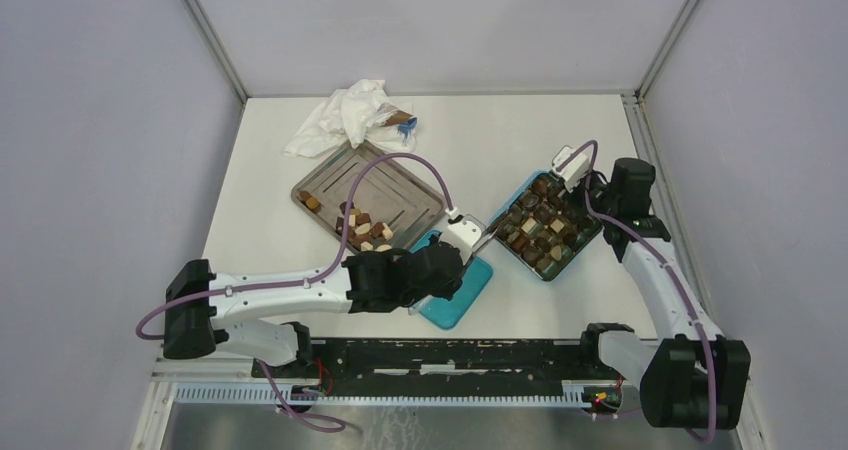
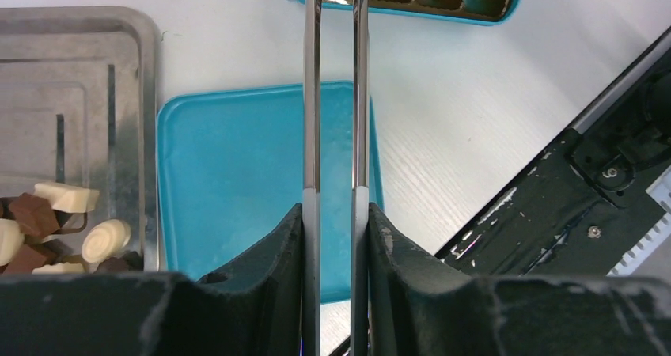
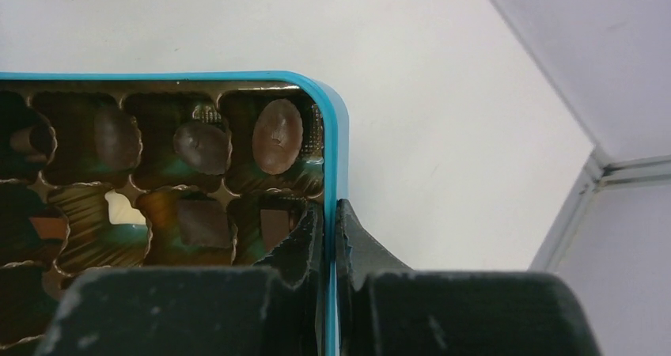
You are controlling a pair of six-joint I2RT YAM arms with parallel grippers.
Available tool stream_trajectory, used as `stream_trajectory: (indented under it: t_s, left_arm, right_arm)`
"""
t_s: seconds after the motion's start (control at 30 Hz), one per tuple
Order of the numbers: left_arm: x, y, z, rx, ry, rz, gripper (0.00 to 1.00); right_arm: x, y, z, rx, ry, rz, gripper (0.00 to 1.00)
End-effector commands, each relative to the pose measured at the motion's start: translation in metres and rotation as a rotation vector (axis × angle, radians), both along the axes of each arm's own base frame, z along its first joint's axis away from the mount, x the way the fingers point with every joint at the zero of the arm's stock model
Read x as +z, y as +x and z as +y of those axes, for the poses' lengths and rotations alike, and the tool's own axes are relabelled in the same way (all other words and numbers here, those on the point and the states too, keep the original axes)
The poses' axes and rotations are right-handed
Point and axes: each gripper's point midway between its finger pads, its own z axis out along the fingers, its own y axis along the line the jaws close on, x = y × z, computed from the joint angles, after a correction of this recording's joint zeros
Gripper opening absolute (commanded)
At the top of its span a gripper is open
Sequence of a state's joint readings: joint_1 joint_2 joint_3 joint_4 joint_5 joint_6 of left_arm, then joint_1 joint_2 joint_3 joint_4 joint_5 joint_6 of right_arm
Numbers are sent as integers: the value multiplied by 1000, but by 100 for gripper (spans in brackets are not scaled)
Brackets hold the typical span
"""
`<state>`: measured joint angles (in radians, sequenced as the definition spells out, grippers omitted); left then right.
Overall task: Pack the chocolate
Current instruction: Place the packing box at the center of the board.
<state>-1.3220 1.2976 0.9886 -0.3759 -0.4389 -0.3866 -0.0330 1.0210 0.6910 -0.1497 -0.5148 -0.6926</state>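
Note:
The open teal box (image 1: 575, 255) sits right of centre, its cells holding dark and mid-brown chocolate pieces (image 1: 540, 225). More brown and cream chocolate pieces (image 1: 365, 228) lie on the metal tray (image 1: 400, 195). My left gripper (image 1: 468, 253) is shut on metal tongs (image 2: 312, 95), which reach over the teal lid (image 2: 237, 182) to the box's near-left corner (image 2: 475, 20). The tong tips are out of view, so I cannot tell if they hold anything. My right gripper (image 3: 331, 221) is shut on the box's rim (image 3: 336, 134), with one finger inside and one outside.
Crumpled white paper (image 1: 340, 115) with a wrapper lies at the back, behind the tray. The teal lid (image 1: 455, 295) lies flat under my left wrist. The black base rail (image 1: 450, 355) runs along the near edge and shows in the left wrist view (image 2: 593, 174).

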Motion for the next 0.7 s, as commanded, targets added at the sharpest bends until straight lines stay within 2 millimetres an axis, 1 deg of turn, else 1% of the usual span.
stream_trajectory:
  t_s: [0.0, 0.13, 0.27, 0.33, 0.37, 0.4, 0.47, 0.57, 0.67]
  left_arm:
    - [24, 10, 8, 82, -44, -39, 35]
    - [23, 14, 19, 105, -23, -51, 35]
    - [24, 23, 31, 134, -16, -50, 36]
    - [23, 27, 35, 135, -24, -32, 36]
    - [23, 29, 37, 139, -27, -29, 36]
    - [22, 30, 39, 138, -29, -27, 36]
    - [21, 32, 42, 146, -32, -25, 36]
    - [20, 33, 48, 155, -32, -26, 36]
    - [24, 34, 57, 176, -37, -38, 36]
  right_arm:
    - [12, 26, -4, -56, 37, 41, 0]
    - [-16, 37, -14, -123, 28, 161, 4]
    - [-48, 41, -18, -145, 24, 297, 6]
    - [-58, 41, -19, -146, 26, 330, 6]
    - [-60, 42, -19, -143, 25, 333, 6]
    - [-57, 42, -18, -136, 29, 321, 6]
    - [-45, 40, -15, -122, 41, 260, 5]
    - [-16, 37, -12, -98, 43, 125, 4]
    - [14, 28, -10, -70, 25, -12, 4]
